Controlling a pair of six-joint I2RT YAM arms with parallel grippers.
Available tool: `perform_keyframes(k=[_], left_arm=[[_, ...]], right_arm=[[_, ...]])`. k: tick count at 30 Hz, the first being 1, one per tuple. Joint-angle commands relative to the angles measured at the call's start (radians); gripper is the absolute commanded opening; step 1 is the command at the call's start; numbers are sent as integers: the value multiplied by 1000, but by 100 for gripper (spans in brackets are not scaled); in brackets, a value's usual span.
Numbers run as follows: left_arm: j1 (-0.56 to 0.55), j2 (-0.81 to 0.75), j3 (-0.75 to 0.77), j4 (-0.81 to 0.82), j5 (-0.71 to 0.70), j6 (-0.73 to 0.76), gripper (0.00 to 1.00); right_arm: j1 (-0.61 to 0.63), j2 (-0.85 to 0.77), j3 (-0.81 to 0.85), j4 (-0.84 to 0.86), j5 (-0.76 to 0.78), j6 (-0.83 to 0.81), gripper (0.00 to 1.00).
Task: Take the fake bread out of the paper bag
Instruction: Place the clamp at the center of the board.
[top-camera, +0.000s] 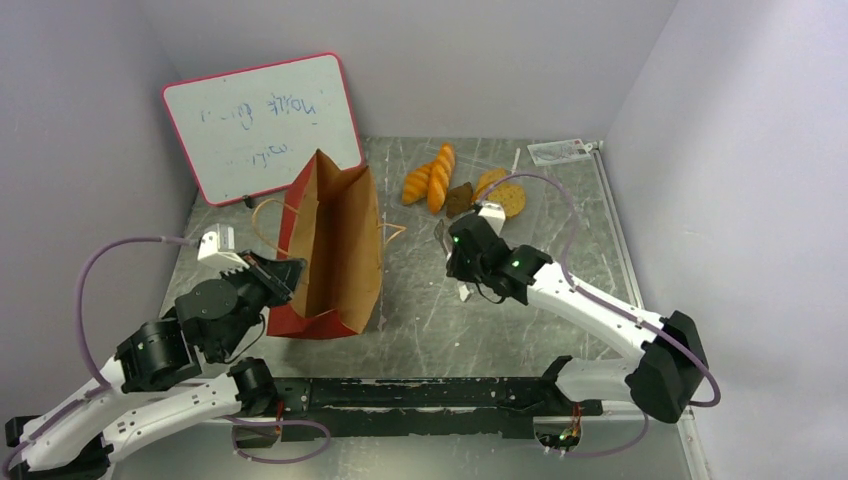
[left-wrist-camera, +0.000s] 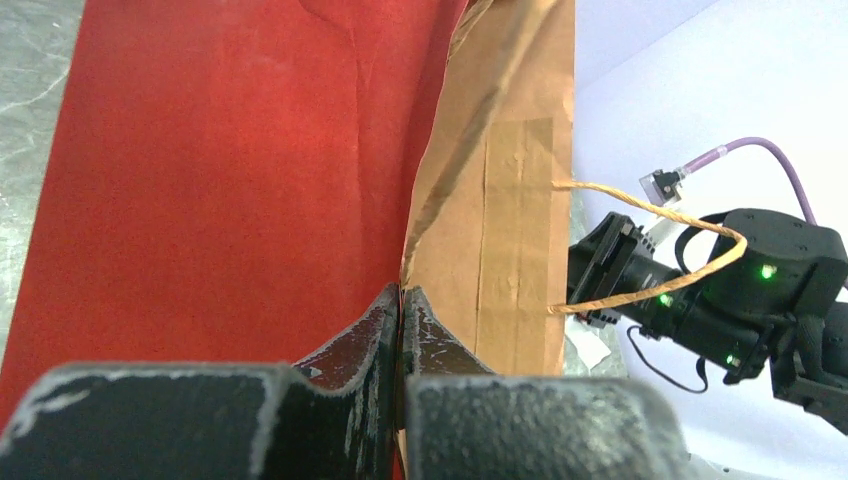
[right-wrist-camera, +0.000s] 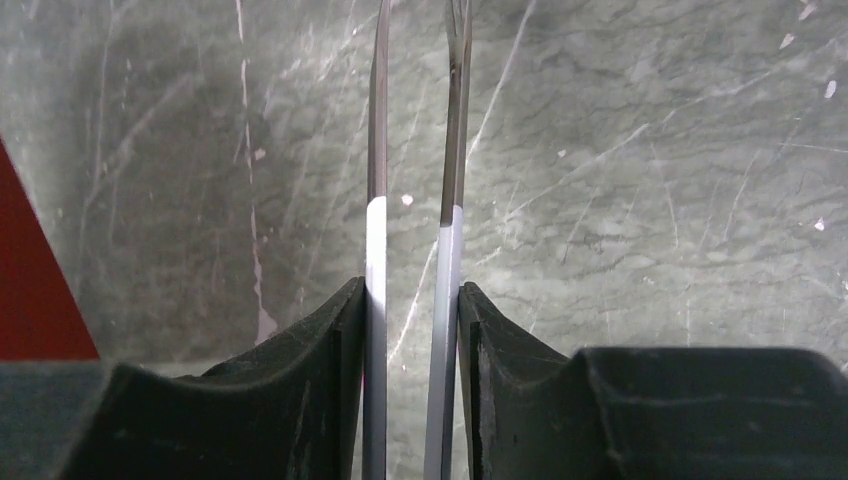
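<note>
Clenched with the left tool (top-camera: 290, 275) (left-wrist-camera: 402, 300) on the near-left edge of the paper bag (top-camera: 340, 250) (left-wrist-camera: 200, 180), fingertips pinched together right where the red outside folds into the brown inside. Standing on the bench (top-camera: 480, 330) (right-wrist-camera: 650, 150) left of centre, mouth open to the overhead view, brown lining showing, one thin looped handle (left-wrist-camera: 650, 250) sticking out from the taped strip on the far wall. Grasping a pair of tweezers (top-camera: 441, 233) (right-wrist-camera: 377, 150) with the right tool (top-camera: 458, 262) (right-wrist-camera: 412, 295): two thin metal prongs held between the black fingers, running forward side by side with a narrow gap, tips over bare bench. Hovering just right of the bag, apart from it, with only a red corner of the bag at the left edge of the right wrist view. Lying outside the bag, on the far part of the bench to its right: the bread (top-camera: 440, 178), two long orange loaves side by side, a small dark brown piece and two rounder tan pieces close together, beyond the right tool. Leaning against the back wall, behind the bag: a pink-framed whiteboard (top-camera: 265, 125) with faint writing.
</note>
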Motion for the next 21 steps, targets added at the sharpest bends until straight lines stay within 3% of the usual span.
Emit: perform_keyframes(k=[1, 10, 21], left_arm=[[-2, 26, -32, 112, -2, -19, 7], [-2, 66, -79, 226, -39, -98, 7], [-2, 39, -238, 342, -64, -250, 7]], right_arm=[[82, 3, 32, -11, 124, 10, 38], [269, 65, 18, 9, 196, 10, 37], [322, 141, -121, 165, 287, 1, 37]])
